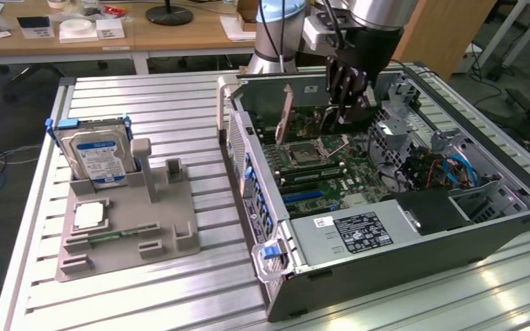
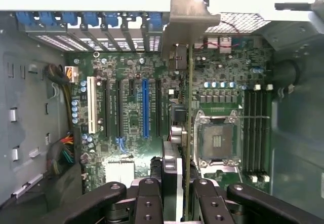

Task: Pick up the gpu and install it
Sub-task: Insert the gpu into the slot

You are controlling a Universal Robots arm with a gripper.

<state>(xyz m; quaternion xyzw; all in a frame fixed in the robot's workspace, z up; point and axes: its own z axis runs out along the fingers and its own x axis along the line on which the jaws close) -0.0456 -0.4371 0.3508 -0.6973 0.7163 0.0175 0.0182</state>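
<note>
**A:** Lower left of the frame, nearest us, the grey stand [image 1: 141, 207] sat on the slatted table [image 1: 154, 89]. The hard drive [image 1: 99, 157] stood upright in it and the square chip [image 1: 92, 215] lay flat.

**B:** And the graphics card [image 2: 189, 31]?

**A:** Further back, upper middle of the frame, inside the open computer case [image 1: 413, 276]. The gripper [image 1: 344, 114] was down in there, closed narrow on the card. It had one of its fingers [image 2: 201, 198] on each face, and the card stood on edge between them.

**B:** On the wrist camera the card ran away from those fingers edge-on, over the motherboard [image 2: 126, 117]. It lay between the long blue slot [image 2: 145, 107] and the processor socket [image 2: 217, 140]. Its pale metal bracket was at the far end, up by the case's rear wall.

**A:** Was it seated?

**B:** Couldn't tell. The lower edge was hidden behind the card itself.

**A:** How would you rate it for handling?

**B:** Light and stiff, I'd say, but fragile. It's a board with a bulky cooler and large parts standing out from one face, and contacts along one edge. The smooth parts looked like they could slip.

**A:** And it was gripped at the end away from the bracket.

**B:** Right, so the long free end looked likely to swing or twist if nudged. The flats near the upper edge, clear of the contacts, looked the sound place to hold it.
</note>
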